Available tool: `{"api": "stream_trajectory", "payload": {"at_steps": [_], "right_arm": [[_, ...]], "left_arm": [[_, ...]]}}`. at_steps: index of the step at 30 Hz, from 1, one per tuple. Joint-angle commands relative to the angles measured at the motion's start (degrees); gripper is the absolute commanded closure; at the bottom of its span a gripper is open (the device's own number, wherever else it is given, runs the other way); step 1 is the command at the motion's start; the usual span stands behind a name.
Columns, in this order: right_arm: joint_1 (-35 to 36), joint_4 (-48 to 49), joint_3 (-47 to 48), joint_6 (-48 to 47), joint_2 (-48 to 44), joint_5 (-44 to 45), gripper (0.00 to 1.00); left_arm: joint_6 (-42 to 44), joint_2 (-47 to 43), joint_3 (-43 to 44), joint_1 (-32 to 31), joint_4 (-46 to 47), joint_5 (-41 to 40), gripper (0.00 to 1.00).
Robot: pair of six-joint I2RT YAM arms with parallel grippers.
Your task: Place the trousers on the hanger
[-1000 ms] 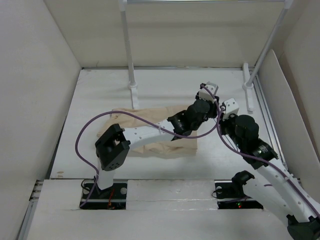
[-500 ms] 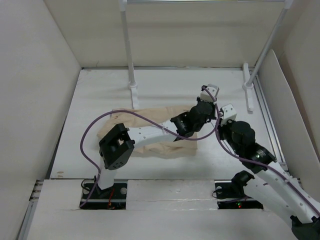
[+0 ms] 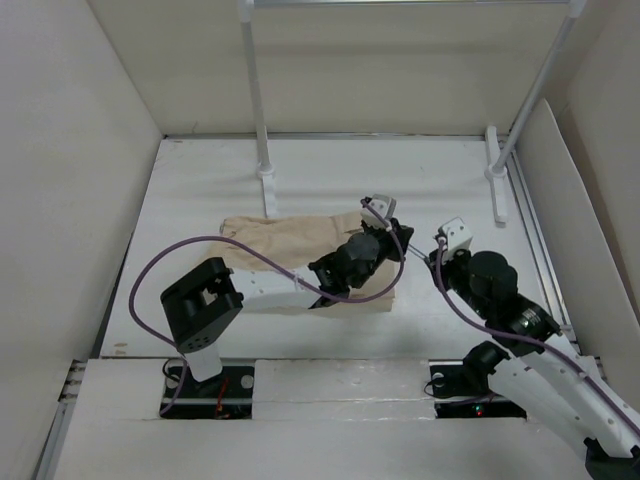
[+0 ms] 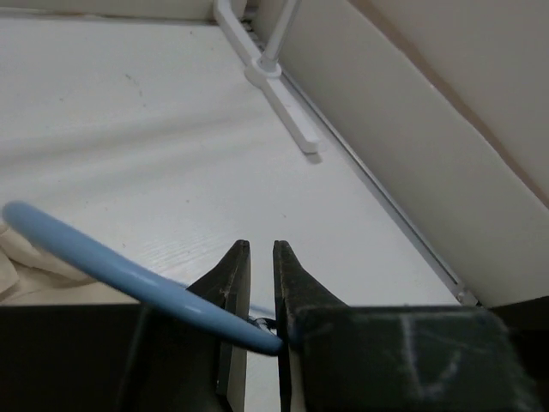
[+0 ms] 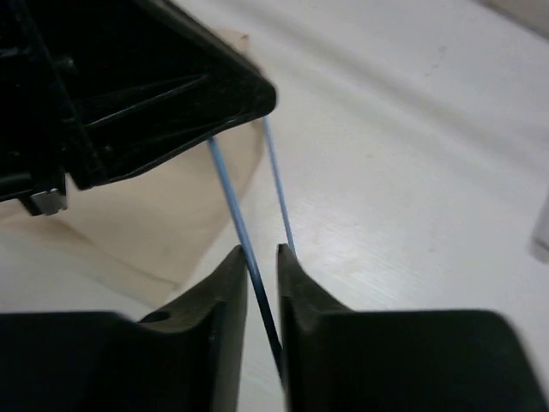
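The beige trousers (image 3: 285, 238) lie crumpled in the middle of the table, partly under my left arm. They also show in the right wrist view (image 5: 163, 206). The pale blue wire hanger (image 3: 378, 204) is between both grippers just right of the trousers. My left gripper (image 3: 388, 230) is shut on the hanger near its curved hook (image 4: 94, 262), as the left wrist view (image 4: 259, 247) shows. My right gripper (image 3: 440, 250) is closing on one thin hanger wire (image 5: 230, 196), as the right wrist view (image 5: 262, 251) shows. A second wire (image 5: 277, 184) runs beside it. Most of the hanger's triangle is hidden.
Two white rack poles stand on feet at the back, one left (image 3: 264, 150) and one right (image 3: 497, 170). The right foot also shows in the left wrist view (image 4: 283, 94). Tall panels wall in the table on the left (image 3: 70, 180) and the right (image 3: 570, 220).
My left gripper has moved left and nearer with the hanger, over the trousers' right end. My right gripper has moved a little nearer and is closing, and the left one has shut.
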Motion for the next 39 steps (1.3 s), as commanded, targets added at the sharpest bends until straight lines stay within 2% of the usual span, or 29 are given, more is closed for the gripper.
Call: {"api": "stream_trajectory", "payload": {"at_steps": [1,3,6,7,8,10,12,13,14,18,20,21,24,28,32,33,36,39], "right_arm": [[-0.38,1.25,1.81,-0.11,-0.42,4.57,0.83],[-0.38,1.94,2.17,-0.2,-0.77,5.45,0.96],[-0.38,1.69,3.49,0.06,-1.04,7.56,0.97],[-0.38,1.6,3.75,0.15,-0.78,8.17,0.93],[-0.38,0.64,5.23,0.24,0.01,10.79,0.82],[-0.38,-0.42,5.6,0.76,0.19,11.51,0.68],[-0.38,-0.95,6.13,0.76,0.37,13.79,0.55],[-0.38,-1.13,6.21,0.94,0.28,14.85,0.52],[-0.38,-1.39,6.3,1.03,0.11,16.95,0.5],[-0.38,-0.17,5.34,1.82,-1.21,18.55,0.51],[-0.38,1.59,3.41,1.21,-1.3,14.54,0.56],[-0.38,4.56,2.45,0.51,-1.39,12.77,0.66],[-0.9,10.8,-1.86,-0.73,-1.12,5.91,0.81],[-1.95,16.96,-5.64,-0.2,2.03,2.92,0.86],[-3.1,19.78,-7.05,0.06,5.37,-0.68,0.84],[-3.1,21.01,-7.93,0.32,5.81,-1.39,0.74],[-3.72,23.47,-9.33,0.59,8.1,-4.82,0.6],[-5.73,28.82,-9.69,0.59,12.56,-8.33,0.59]], "left_arm": [[4.56,-4.5,-5.0,-0.33,11.18,2.96,1.0],[8.67,-4.76,-5.88,-0.33,12.95,4.72,1.0],[13.69,-2.93,-5.63,-0.33,15.07,9.11,1.0],[14.75,-2.22,-5.27,0.28,15.94,10.34,1.0],[16.51,-0.82,-2.57,1.07,16.12,14.36,1.0],[17.65,1.12,-1.07,2.47,15.25,15.79,1.0],[17.84,4.18,4.03,4.32,14.54,20.62,1.0],[17.75,5.33,5.79,6.33,13.32,21.77,1.0],[17.49,6.74,9.89,7.3,12.27,27.17,1.0],[15.13,11.76,15.47,11.61,9.97,34.68,1.0],[13.89,10.02,12.76,12.84,12.6,38.37,1.0],[14.5,9.13,11.27,12.85,12.96,38.56,1.0],[16.34,5.97,3.89,12.85,14.8,38.57,1.0],[18.54,6.65,-4.03,14.34,21.81,39.87,1.0],[17.93,9.64,-1.34,16.01,20.36,45.94,1.0],[18.02,10.0,-0.88,16.02,19.39,46.21,1.0],[17.67,9.65,-2.8,16.02,20.25,46.48,1.0],[16.88,8.34,-6.23,16.02,22.97,44.28,1.0]]}}
